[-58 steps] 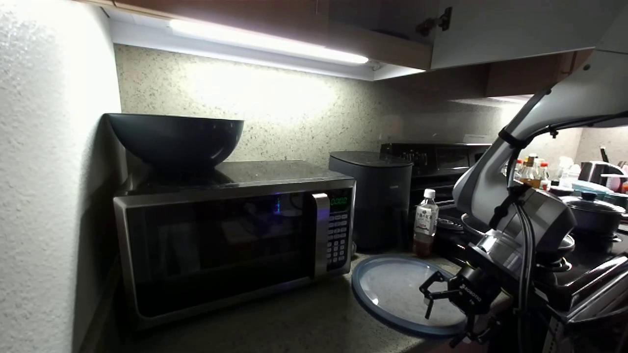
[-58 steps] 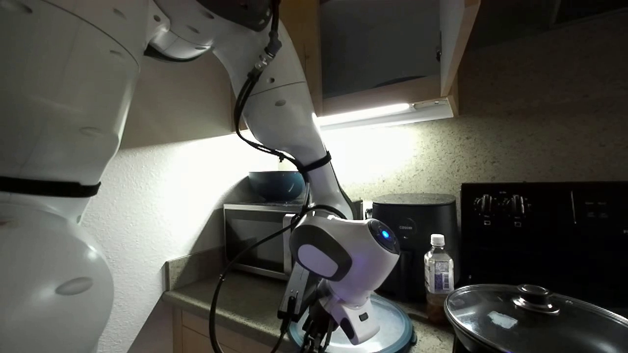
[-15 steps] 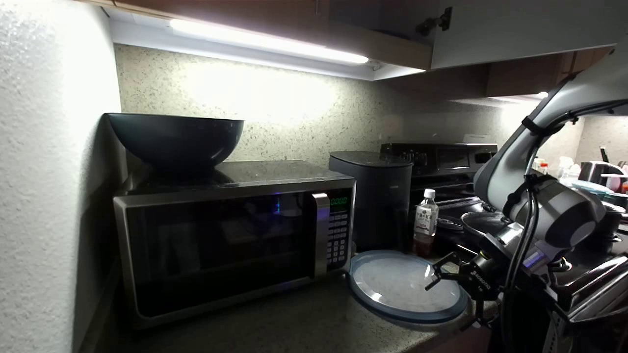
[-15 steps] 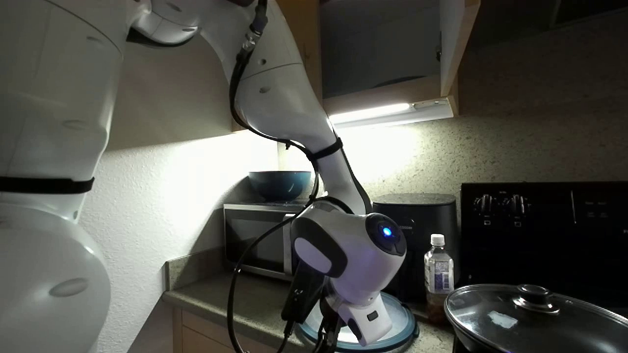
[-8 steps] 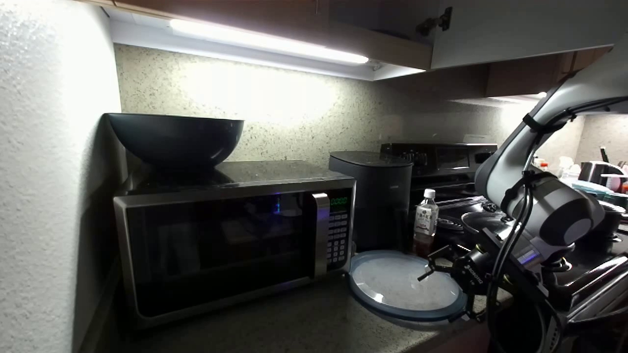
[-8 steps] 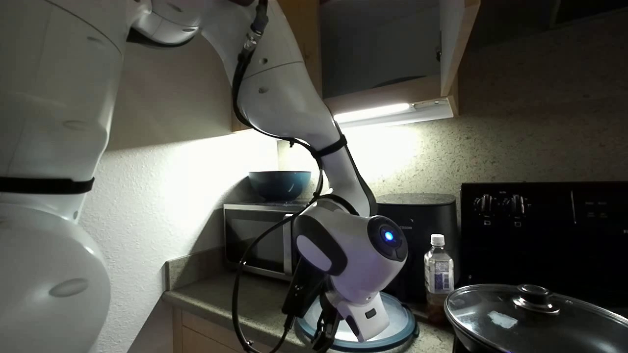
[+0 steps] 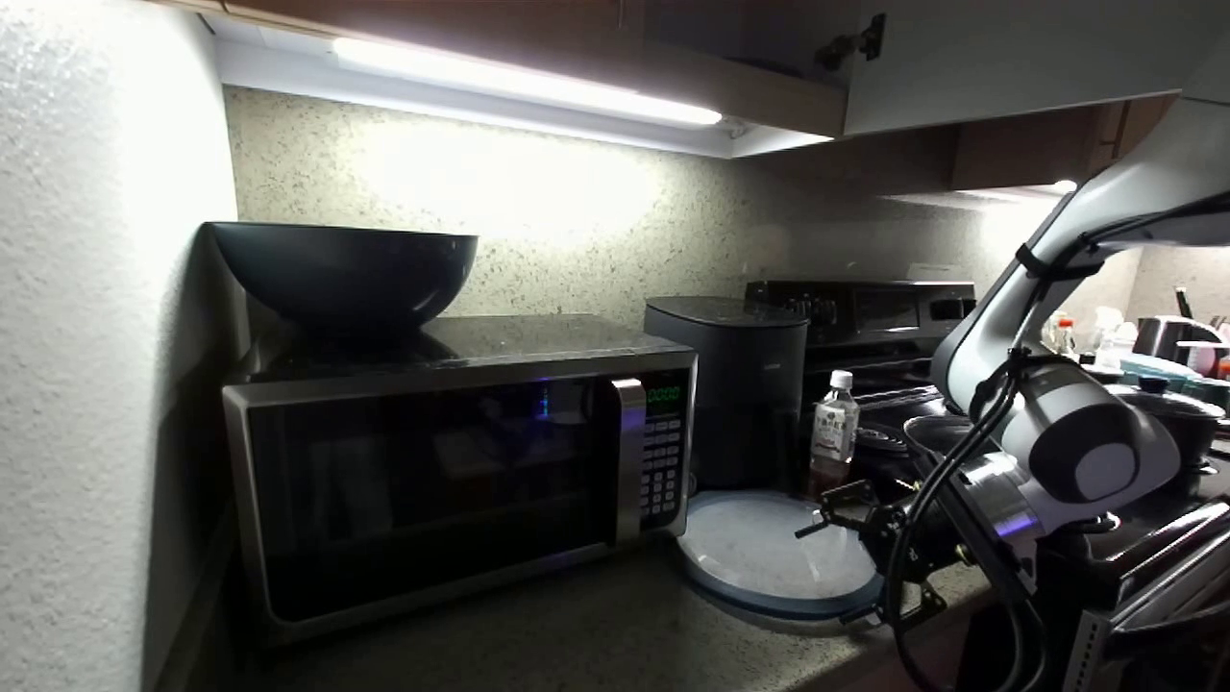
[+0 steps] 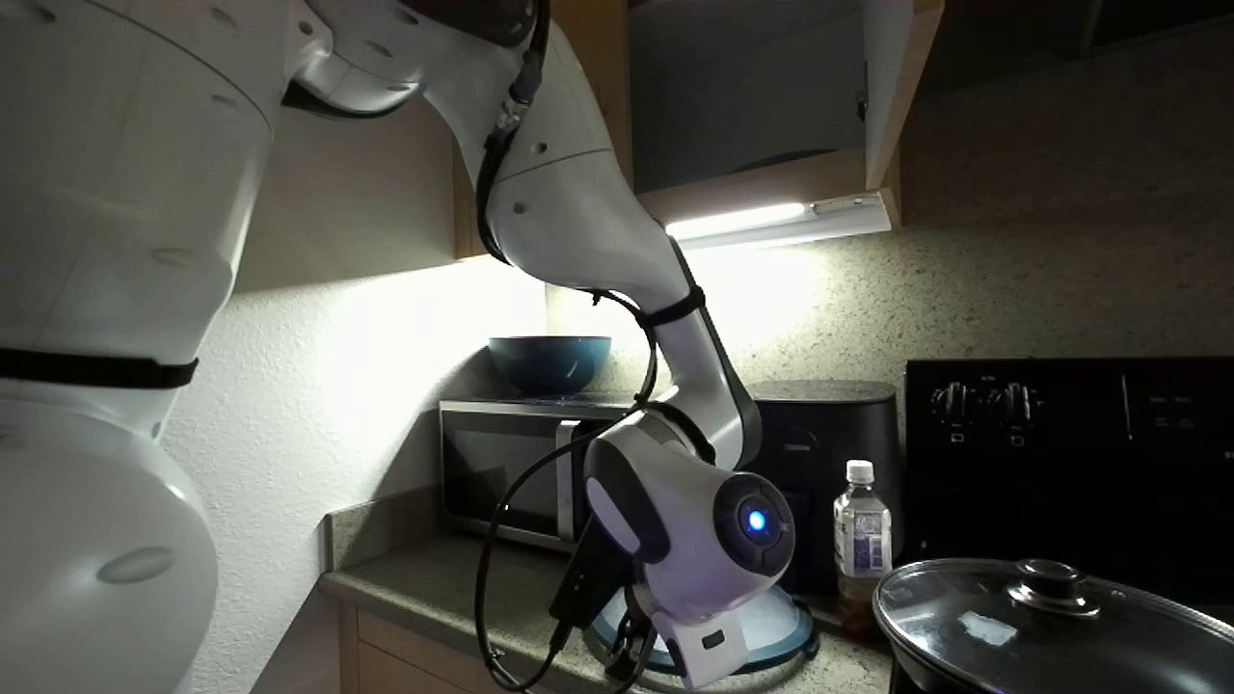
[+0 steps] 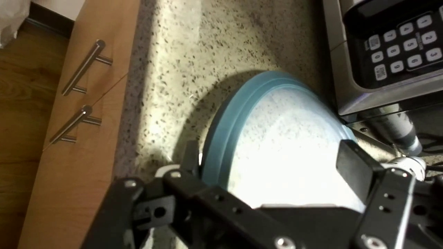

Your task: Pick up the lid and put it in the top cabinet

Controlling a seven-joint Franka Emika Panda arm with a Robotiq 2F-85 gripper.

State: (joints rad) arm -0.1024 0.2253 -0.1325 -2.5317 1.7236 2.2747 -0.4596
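The gripper (image 9: 273,162) stands spread wide with nothing clamped, one finger (image 9: 190,157) just outside the near rim of the lid (image 9: 283,135), the other over its clear face, so best work the outer finger under that rim before squeezing.

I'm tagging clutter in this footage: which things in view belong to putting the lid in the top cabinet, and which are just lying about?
Belong to the job:
flat round lid
top cabinet, standing open
gripper, open, at the lid's edge

Just lying about:
microwave
bowl on top of it
plastic bottle
covered pan
tall dark appliance
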